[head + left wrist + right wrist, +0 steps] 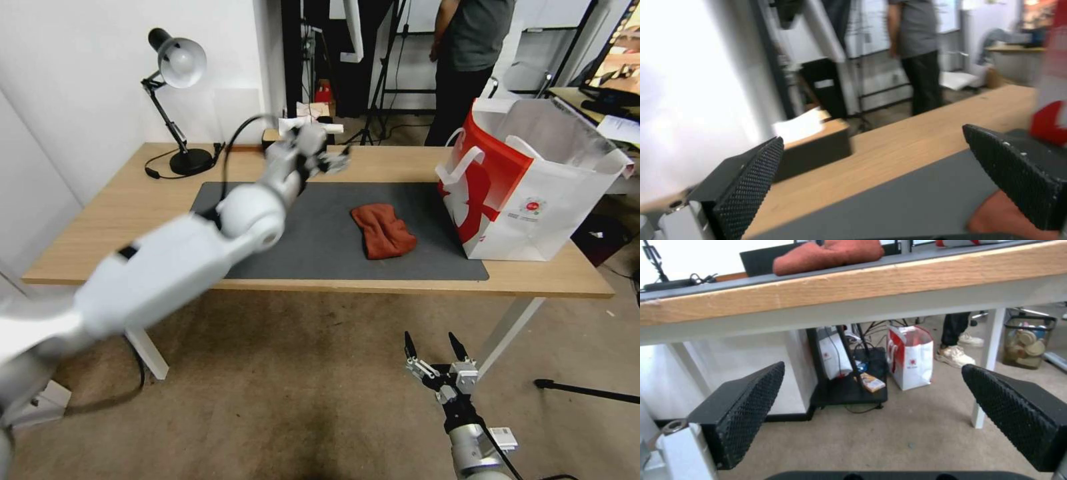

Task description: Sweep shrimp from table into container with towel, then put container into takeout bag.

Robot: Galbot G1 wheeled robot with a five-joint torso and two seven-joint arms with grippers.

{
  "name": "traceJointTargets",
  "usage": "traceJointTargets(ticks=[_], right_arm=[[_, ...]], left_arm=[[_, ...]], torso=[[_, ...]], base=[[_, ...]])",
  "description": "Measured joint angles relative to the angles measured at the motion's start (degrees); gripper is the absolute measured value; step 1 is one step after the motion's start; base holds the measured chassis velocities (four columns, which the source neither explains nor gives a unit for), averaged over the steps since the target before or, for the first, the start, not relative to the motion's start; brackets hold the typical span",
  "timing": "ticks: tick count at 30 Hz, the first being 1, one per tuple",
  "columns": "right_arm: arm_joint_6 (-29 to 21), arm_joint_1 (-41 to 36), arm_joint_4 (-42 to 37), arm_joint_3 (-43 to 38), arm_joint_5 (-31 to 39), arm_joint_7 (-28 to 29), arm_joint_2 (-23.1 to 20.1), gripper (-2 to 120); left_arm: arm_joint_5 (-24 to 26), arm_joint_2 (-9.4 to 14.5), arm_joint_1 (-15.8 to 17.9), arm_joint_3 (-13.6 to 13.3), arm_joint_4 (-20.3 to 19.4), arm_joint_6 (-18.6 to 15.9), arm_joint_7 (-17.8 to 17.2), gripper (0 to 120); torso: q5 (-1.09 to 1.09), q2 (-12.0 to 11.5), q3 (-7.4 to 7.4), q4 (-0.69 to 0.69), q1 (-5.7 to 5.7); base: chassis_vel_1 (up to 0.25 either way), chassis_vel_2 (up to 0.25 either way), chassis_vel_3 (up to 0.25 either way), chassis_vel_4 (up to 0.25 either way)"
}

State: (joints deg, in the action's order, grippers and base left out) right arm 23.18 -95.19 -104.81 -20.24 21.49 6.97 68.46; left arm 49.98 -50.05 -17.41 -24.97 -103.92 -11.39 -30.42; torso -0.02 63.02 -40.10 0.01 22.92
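The rust-red towel [382, 230] lies crumpled on the dark grey mat [313, 247] of the table [100, 220]. At the table's right end stands the white and red takeout bag [527, 187], upright with its mouth open. My left gripper [337, 162] hovers open over the back edge of the mat, left of and behind the towel, holding nothing. Its wrist view has the towel [1000, 216] beside one finger and the bag [1049, 123] beyond. My right gripper [433, 350] hangs open below the table's front edge [862, 286]. The shrimp and the container are hidden.
A black desk lamp [177, 107] stands at the back left corner. A dark tissue box [813, 150] sits behind the mat. Under the table are a white leg [987, 373], another red and white bag [911, 356] and a bin [1029, 346].
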Motion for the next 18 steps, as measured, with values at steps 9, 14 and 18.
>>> traceJointTargets(ticks=[9,14,18], right_arm=[[-0.5,0.7,-0.4,0.6,0.2,0.3,-0.5,100],[-0.1,0.8,-0.1,0.8,0.2,0.0,-0.5,100],[0.1,1.1,-0.1,0.9,0.2,-0.2,-0.7,100]], left_arm=[[-10.0,4.3,-23.4,15.4,-4.9,6.1,0.2,100],[-20.6,1.0,-44.2,29.9,-7.1,11.7,3.6,100],[-27.2,-2.1,-52.8,34.5,-6.7,16.2,4.8,100]], torso=[[-0.01,0.0,0.0,0.01,-0.01],[-0.01,0.0,0.01,0.0,-0.01],[0.04,0.0,0.01,-0.01,-0.01]], base=[[0.0,0.0,0.0,0.0],[0.0,0.0,0.0,0.0],[0.0,0.0,0.0,0.0]])
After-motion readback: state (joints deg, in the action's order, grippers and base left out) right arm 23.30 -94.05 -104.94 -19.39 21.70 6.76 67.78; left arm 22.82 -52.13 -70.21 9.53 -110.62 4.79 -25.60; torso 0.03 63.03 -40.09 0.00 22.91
